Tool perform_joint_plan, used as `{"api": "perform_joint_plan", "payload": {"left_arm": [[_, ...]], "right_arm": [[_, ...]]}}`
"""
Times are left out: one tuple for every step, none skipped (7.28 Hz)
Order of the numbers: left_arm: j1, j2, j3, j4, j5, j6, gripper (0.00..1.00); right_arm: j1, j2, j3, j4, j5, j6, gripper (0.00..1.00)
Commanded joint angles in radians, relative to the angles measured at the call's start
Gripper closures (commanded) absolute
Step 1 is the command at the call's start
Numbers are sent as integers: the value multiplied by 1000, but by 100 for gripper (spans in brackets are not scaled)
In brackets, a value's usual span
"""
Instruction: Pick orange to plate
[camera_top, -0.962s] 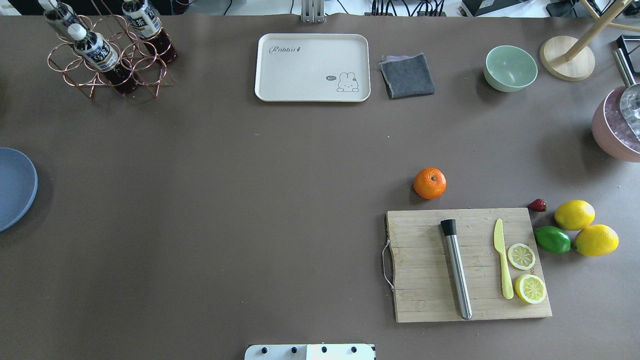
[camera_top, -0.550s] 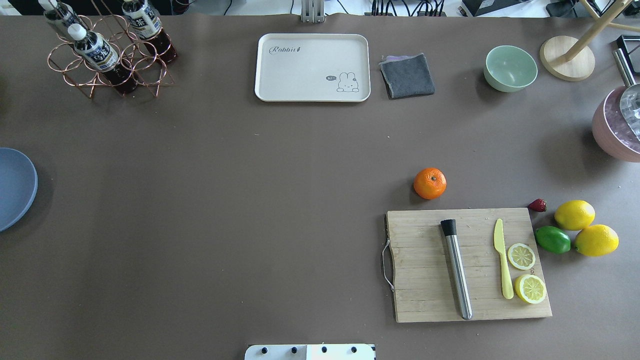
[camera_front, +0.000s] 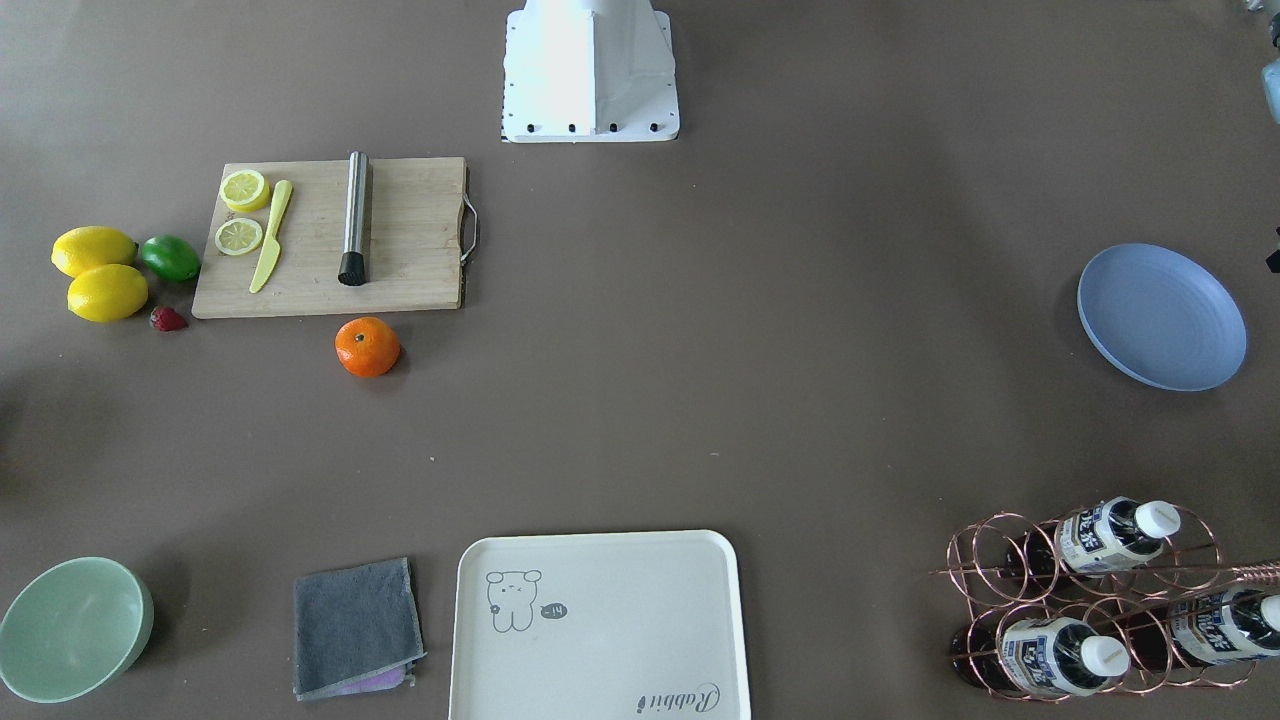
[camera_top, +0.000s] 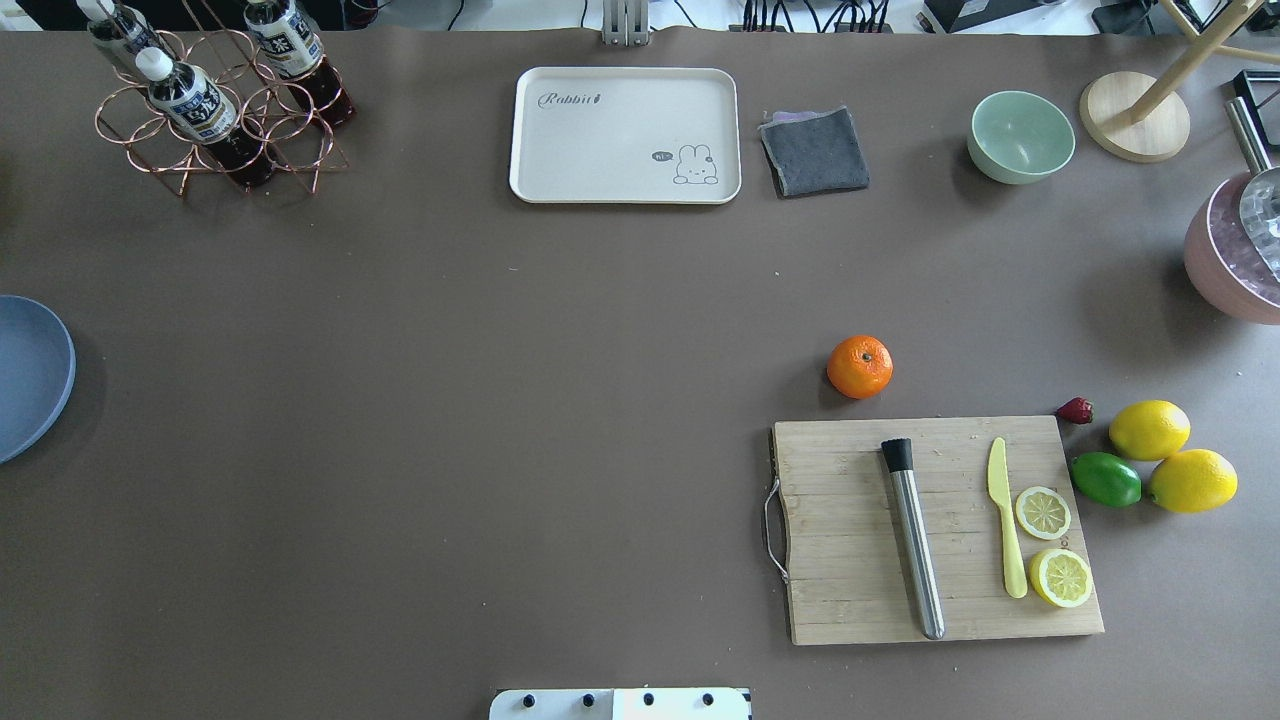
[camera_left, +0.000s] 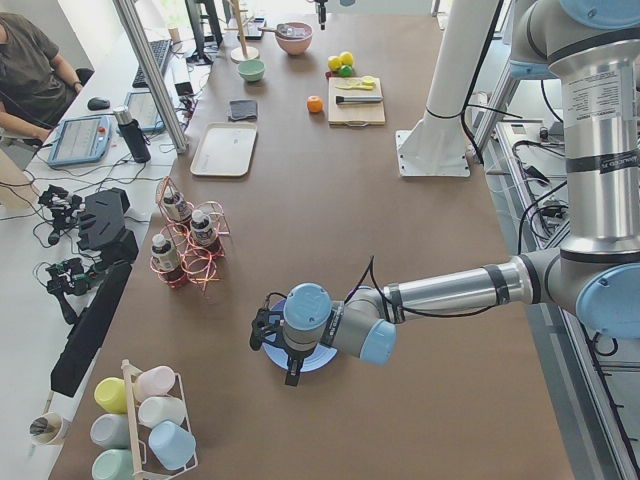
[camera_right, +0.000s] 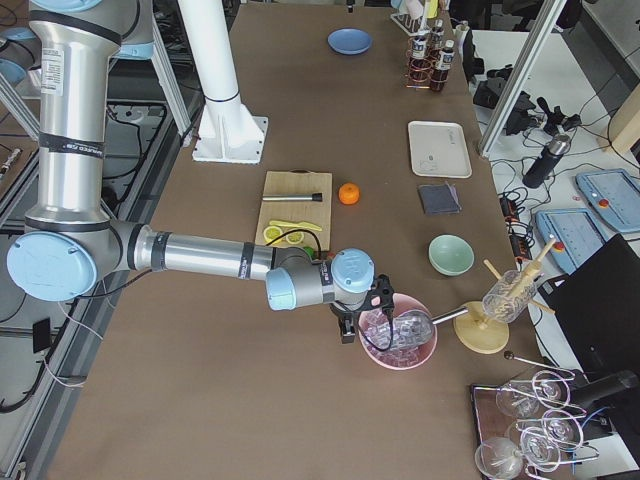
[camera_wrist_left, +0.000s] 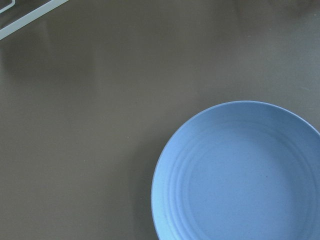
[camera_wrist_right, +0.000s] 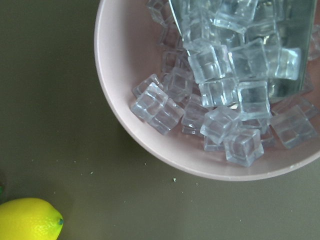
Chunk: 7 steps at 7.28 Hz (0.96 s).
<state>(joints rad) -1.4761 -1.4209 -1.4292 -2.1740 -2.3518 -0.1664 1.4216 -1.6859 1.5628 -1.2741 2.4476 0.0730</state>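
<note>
The orange (camera_top: 860, 366) rests on the brown table just beyond the cutting board's far edge, also seen in the front view (camera_front: 367, 346). Nothing touches it. The pale blue plate (camera_top: 30, 375) lies empty at the table's far left edge (camera_front: 1160, 315) and fills the lower right of the left wrist view (camera_wrist_left: 240, 175). My left gripper (camera_left: 272, 335) hovers over the plate and is open. My right gripper (camera_right: 372, 300) hangs beside the pink ice bowl (camera_right: 398, 340), far from the orange, and is open too.
A wooden cutting board (camera_top: 850, 600) carries a steel muddler (camera_top: 915, 540), a yellow knife (camera_top: 1005, 520) and lemon slices. Two lemons (camera_top: 1150, 428), a lime (camera_top: 1105, 479) and a strawberry (camera_top: 1075, 410) lie to its right. A cream tray (camera_top: 625, 135), grey cloth (camera_top: 815, 150), mint bowl (camera_top: 1020, 135) and bottle rack (camera_top: 215, 110) line the far side.
</note>
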Motion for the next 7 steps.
{"api": "perform_joint_plan", "payload": {"left_arm": [[35, -32, 90, -79, 0, -43, 3], [58, -44, 140, -142, 2, -65, 3], [63, -68, 188, -194, 2, -91, 3], [65, -70, 194, -213, 2, -108, 3], [65, -69, 199, -213, 0, -108, 3], [88, -72, 211, -219, 2, -108, 3], [118, -84, 248, -254, 12, -110, 3]], "right_arm": [[-6, 0, 0, 1, 8, -2, 0], [-7, 0, 0, 31, 5, -1, 0], [-7, 0, -13, 65, 1, -1, 0], [-7, 0, -17, 79, 5, 1, 0], [-7, -8, -23, 116, 5, 2, 0], [-7, -9, -21, 117, 7, 1, 0], [-7, -8, -23, 116, 7, 1, 0]]}}
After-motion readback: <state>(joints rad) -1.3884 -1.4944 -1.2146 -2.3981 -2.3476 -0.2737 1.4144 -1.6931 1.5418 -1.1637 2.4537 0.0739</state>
